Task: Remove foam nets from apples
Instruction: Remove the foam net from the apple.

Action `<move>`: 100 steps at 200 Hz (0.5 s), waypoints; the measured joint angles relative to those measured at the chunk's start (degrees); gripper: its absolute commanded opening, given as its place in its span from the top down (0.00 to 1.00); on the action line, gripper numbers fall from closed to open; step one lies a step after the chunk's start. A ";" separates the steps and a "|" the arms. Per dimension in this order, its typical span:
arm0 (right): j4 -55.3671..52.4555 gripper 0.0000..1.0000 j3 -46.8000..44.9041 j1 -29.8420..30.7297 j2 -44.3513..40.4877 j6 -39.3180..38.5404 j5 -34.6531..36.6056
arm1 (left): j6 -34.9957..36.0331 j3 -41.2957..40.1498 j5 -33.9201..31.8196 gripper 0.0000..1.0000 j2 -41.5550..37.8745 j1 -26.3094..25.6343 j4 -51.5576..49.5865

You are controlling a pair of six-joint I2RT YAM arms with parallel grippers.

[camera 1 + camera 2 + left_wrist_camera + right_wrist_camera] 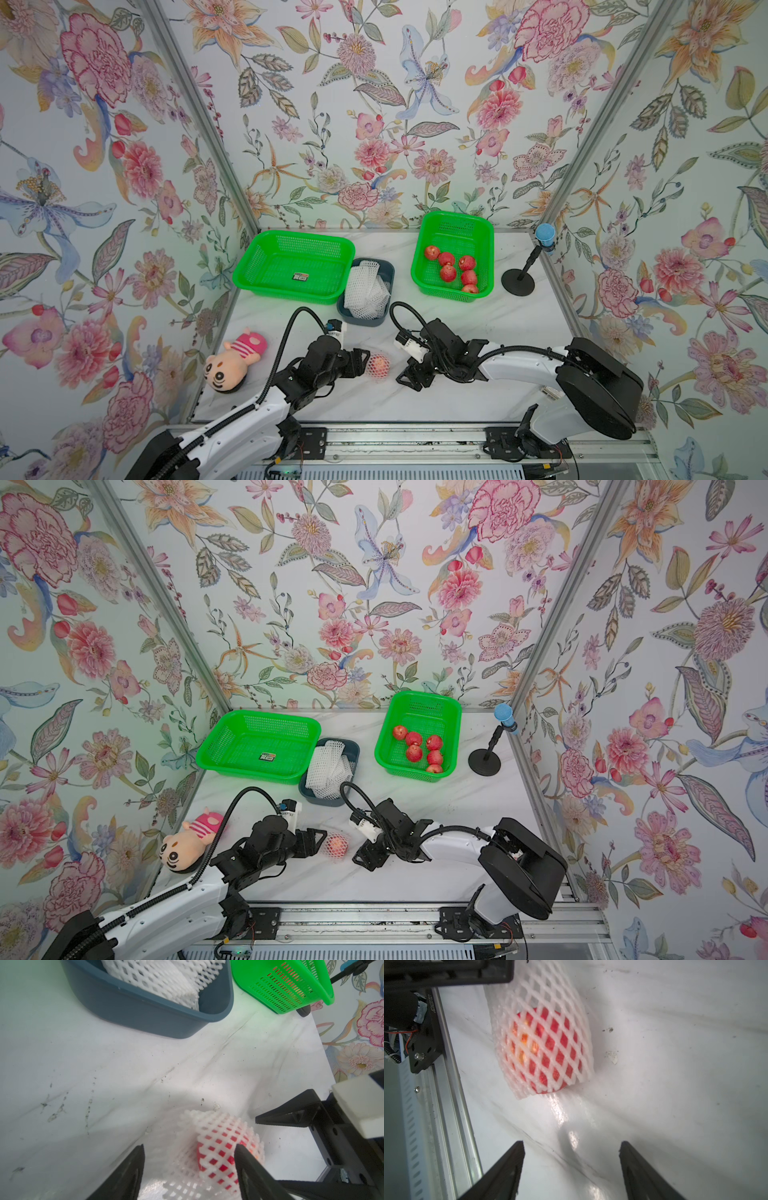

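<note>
Nearing its end, the job is looking mostly done. Six bare apples [448, 273] are sitting in the green basket [455, 216] just beside the grey tub [361, 321] on the right arm's side. A heap of stripped foam nets [368, 286] is filling the tub itself. The other green basket [307, 237], touching the tub on the left arm's side, is holding only a small label [300, 276], so I am judging that no wrapped fruit is waiting there.

One apple [550, 1043] is showing red through a foam net [586, 1043]. It is lying on the table [457, 332] on the robot's side of the tub, between the two grippers.

The left gripper [189, 1149] is reaching in at the net's loose end with its jaws partly open. The mesh is lying between them and one finger [245, 1159] is overlapping it, but as far as the wrist view shows they are not pinching it. The right gripper [572, 1144] is pointing at the apple's end of the net from a little way off, jaws partly open and holding nothing.

As I am reading it, only this single net is remaining: gripping net and fruit, pulling them apart, then sending the net to the tub and the apple to the basket beside it.
</note>
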 measured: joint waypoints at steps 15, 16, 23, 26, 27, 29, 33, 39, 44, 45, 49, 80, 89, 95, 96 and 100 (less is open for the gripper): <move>0.20 0.38 0.57 0.13 0.24 -0.35 -0.02 | 0.07 -0.15 0.28 0.40 0.35 0.04 0.22; 0.22 0.38 0.63 0.15 0.26 -0.37 0.00 | 0.09 -0.17 0.28 0.40 0.39 0.04 0.22; 0.35 0.40 0.87 0.24 0.44 -0.44 0.00 | 0.15 -0.20 0.33 0.41 0.55 0.04 0.24; 0.37 0.41 1.01 0.28 0.52 -0.28 0.00 | 0.28 -0.24 0.33 0.42 0.61 0.04 0.26; 0.39 0.41 1.03 0.28 0.55 -0.35 0.00 | 0.22 -0.24 0.33 0.42 0.61 0.04 0.28; 0.42 0.41 1.11 0.31 0.63 -0.42 -0.02 | 0.22 -0.26 0.33 0.44 0.61 0.04 0.28; 0.44 0.43 1.27 0.37 0.76 -0.39 0.00 | 0.24 -0.28 0.37 0.46 0.61 0.04 0.31; 0.52 0.44 1.44 0.46 1.01 -0.37 -0.02 | 0.39 -0.33 0.46 0.50 0.61 0.04 0.39; 0.61 0.46 1.51 0.48 1.18 -0.35 -0.02 | 0.46 -0.39 0.55 0.55 0.61 0.04 0.61; 0.61 0.46 1.55 0.48 1.22 -0.35 -0.02 | 0.52 -0.39 0.52 0.57 0.61 0.04 0.63; 0.61 0.47 1.64 0.50 1.42 -0.42 -0.02 | 0.13 -0.46 0.59 0.62 0.61 0.04 0.79; 0.61 0.54 2.56 0.96 2.91 -0.39 -0.04 | 0.63 -1.33 1.01 0.89 0.63 0.04 1.62; 0.59 0.55 2.93 1.16 3.26 -0.39 -0.04 | 0.50 -1.64 0.96 0.90 0.81 0.09 1.73; 0.59 0.56 3.23 1.31 3.50 -0.39 -0.04 | 0.61 -1.77 0.92 0.90 1.14 0.09 1.75; 0.59 0.56 3.28 1.33 3.54 -0.39 -0.04 | 0.63 -1.79 0.90 0.90 1.20 0.09 1.75; 0.63 0.57 3.45 1.42 3.65 -0.39 -0.02 | 0.66 -1.86 0.90 0.91 1.53 0.09 1.73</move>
